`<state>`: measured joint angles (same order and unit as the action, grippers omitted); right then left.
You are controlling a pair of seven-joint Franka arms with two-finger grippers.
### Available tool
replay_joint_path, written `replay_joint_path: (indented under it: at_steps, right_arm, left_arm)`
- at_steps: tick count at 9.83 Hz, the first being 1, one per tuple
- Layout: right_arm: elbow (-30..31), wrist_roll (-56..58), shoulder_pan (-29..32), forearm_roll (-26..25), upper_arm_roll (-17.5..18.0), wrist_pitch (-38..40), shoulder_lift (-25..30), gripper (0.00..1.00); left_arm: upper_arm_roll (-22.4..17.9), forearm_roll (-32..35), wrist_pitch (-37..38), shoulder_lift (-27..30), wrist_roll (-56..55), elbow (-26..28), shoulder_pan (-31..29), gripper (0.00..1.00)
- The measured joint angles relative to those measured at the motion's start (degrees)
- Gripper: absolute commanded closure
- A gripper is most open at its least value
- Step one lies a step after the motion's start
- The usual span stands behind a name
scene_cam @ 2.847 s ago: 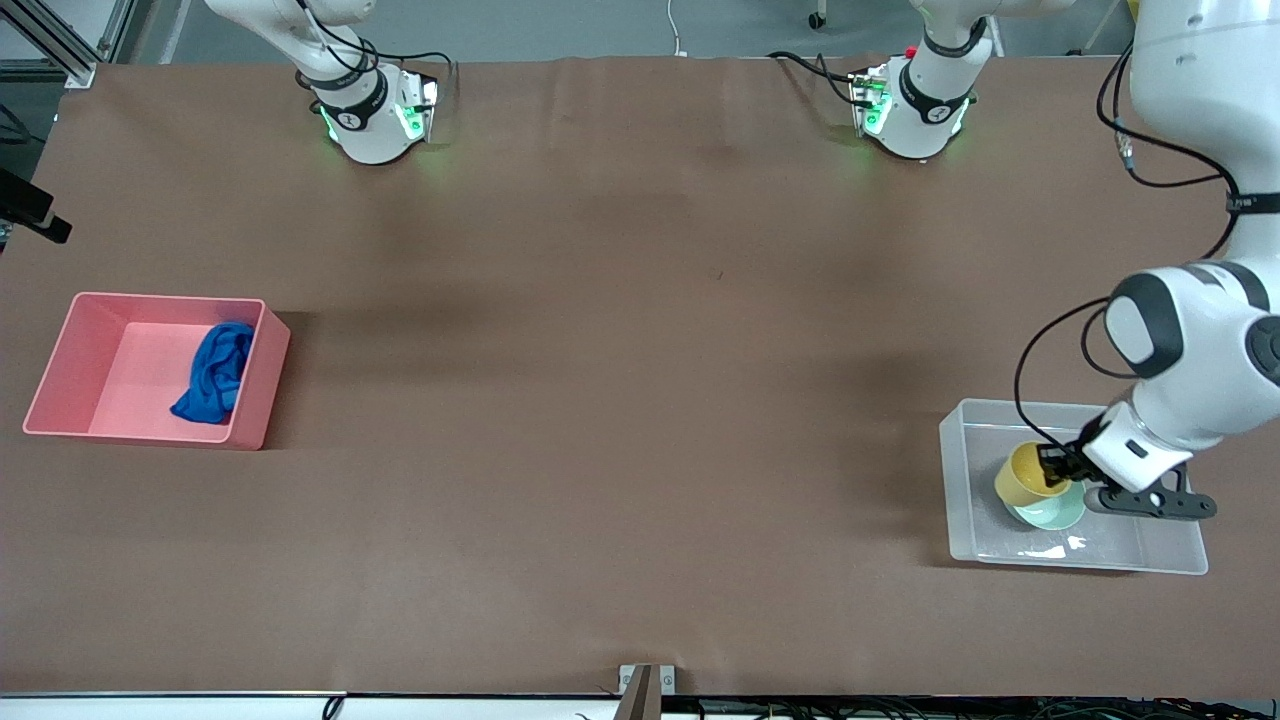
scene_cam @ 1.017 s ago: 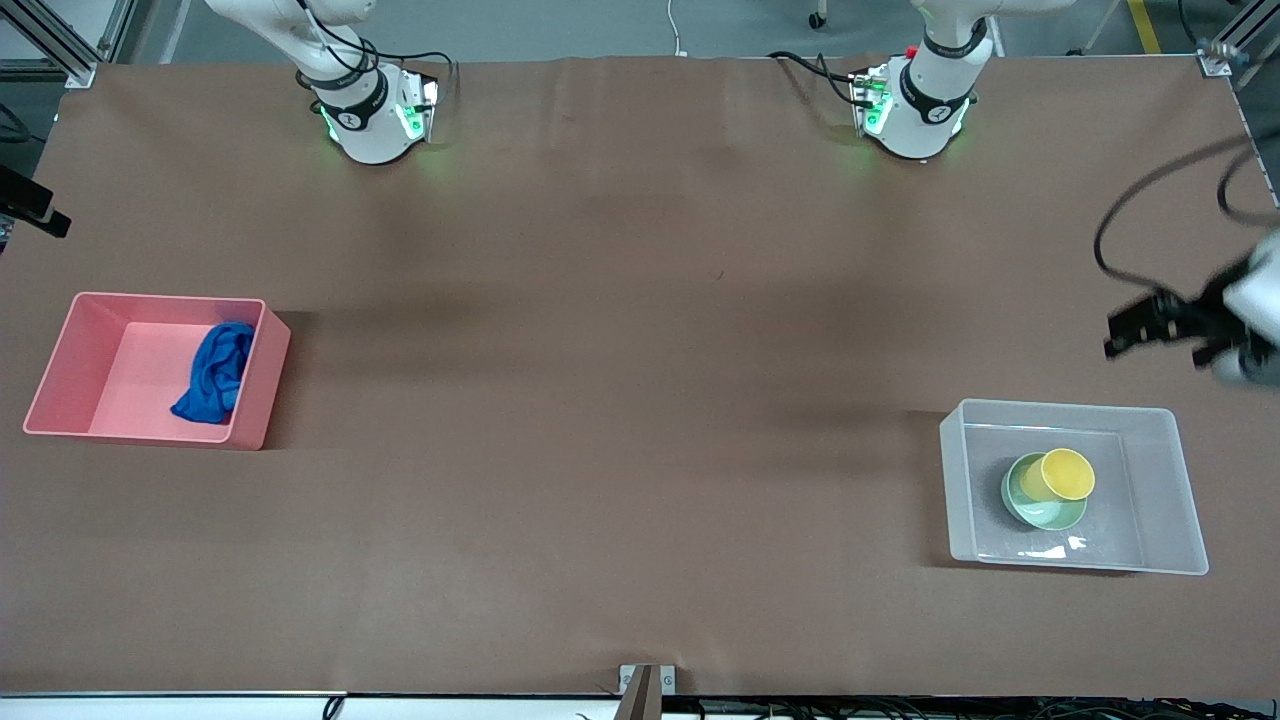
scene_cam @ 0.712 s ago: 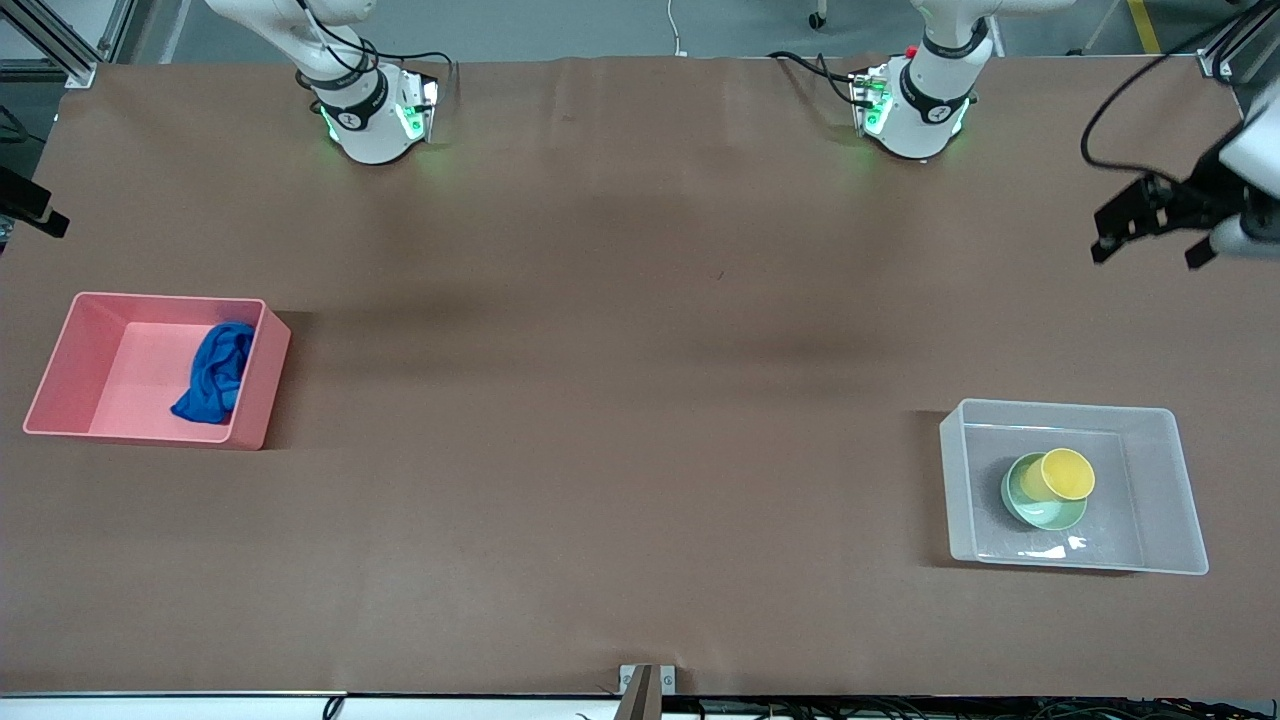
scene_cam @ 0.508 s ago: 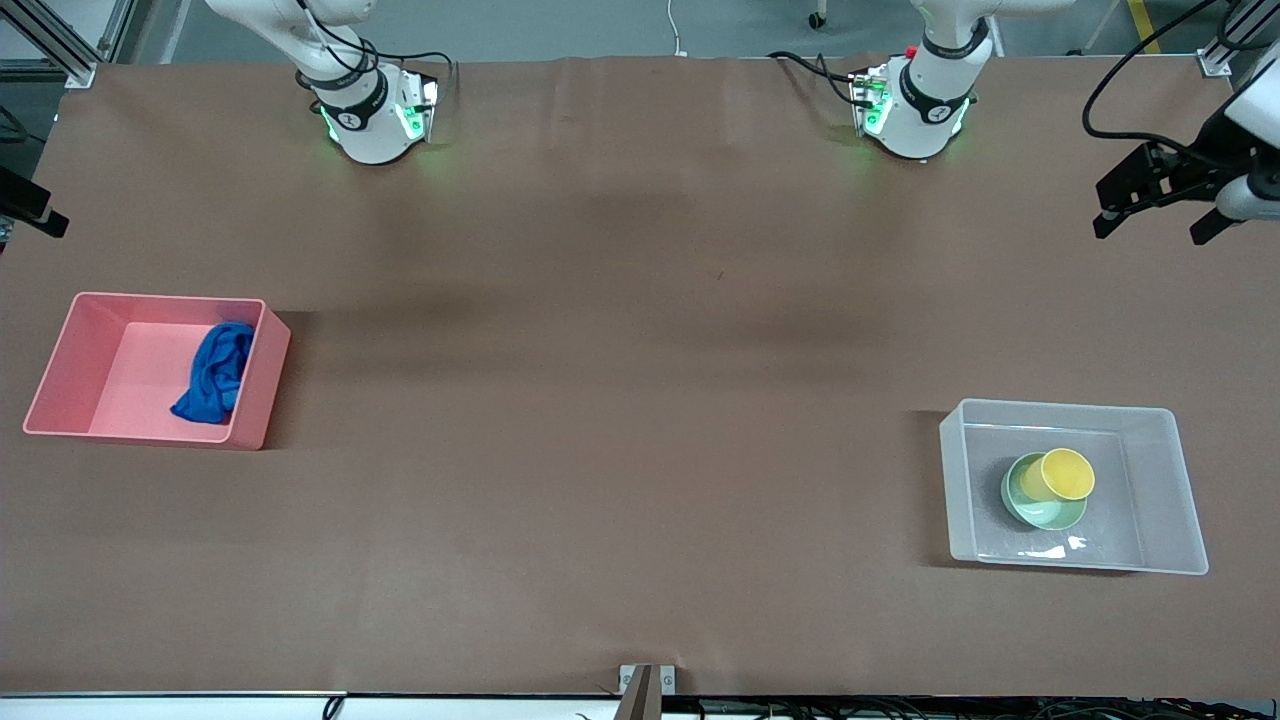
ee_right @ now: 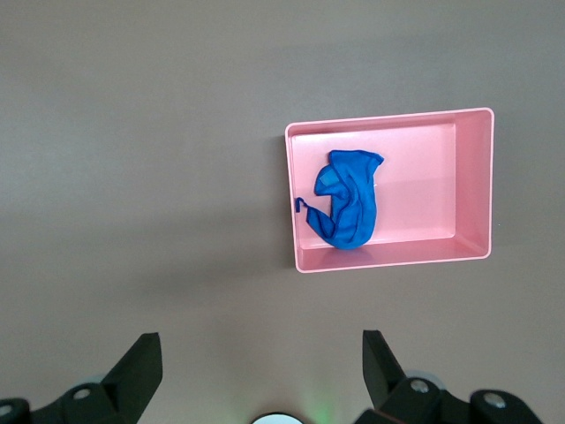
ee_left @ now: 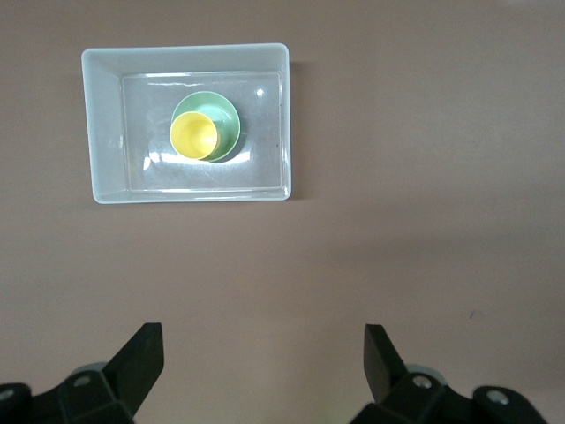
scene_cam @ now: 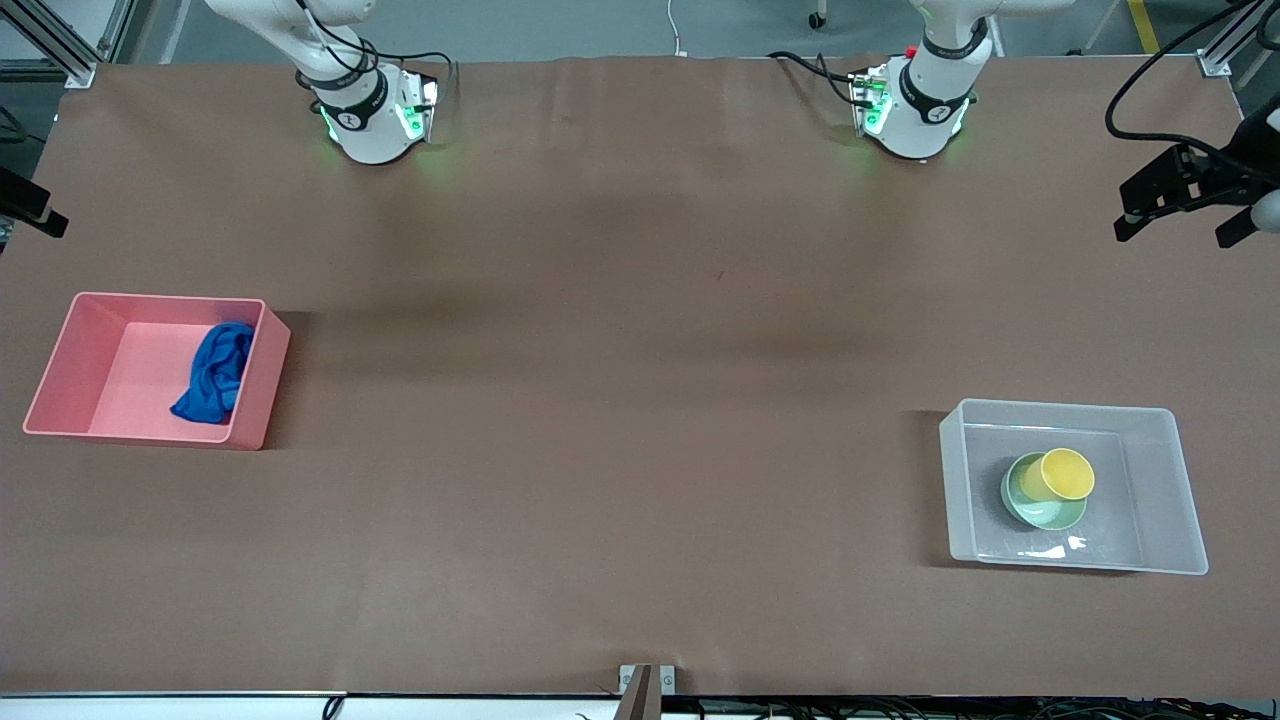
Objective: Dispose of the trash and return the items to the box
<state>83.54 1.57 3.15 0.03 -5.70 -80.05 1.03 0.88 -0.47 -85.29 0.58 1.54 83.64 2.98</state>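
Observation:
The blue rag (scene_cam: 215, 372) lies in the pink bin (scene_cam: 60, 350) at the right arm's end of the table; both show in the right wrist view, the rag (ee_right: 349, 208) and the bin (ee_right: 472, 185). The yellow cup (scene_cam: 1066, 473) sits in the mint bowl (scene_cam: 1040, 512) inside the clear tub (scene_cam: 1165, 480). The left wrist view shows the cup (ee_left: 194, 135), the bowl (ee_left: 228, 119) and the tub (ee_left: 104, 132). My left gripper (scene_cam: 1172, 237) is open and empty, high over the table's edge at the left arm's end (ee_left: 263, 353). My right gripper (ee_right: 261, 353) is open and empty, high over the table.
Two other white arms stand along the table's edge farthest from the front camera. My right gripper's black tip (scene_cam: 30, 210) juts in at the right arm's end. A small bracket (scene_cam: 645, 682) sits at the edge nearest the front camera.
My left gripper has let go of the yellow cup in the tub, risen and drawn away toward the table's edge at the left arm's end. The cup stays in the bowl.

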Motion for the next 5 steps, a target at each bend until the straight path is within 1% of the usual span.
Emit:
replay_joint_path:
  at_steps: [5]
  right_arm:
    - [0.0,0.0,0.01,0.0,0.0,0.02,0.0,0.0]
  left_arm:
    - [0.06,0.0,1.48,-0.16,-2.07,0.25,0.0,0.0]
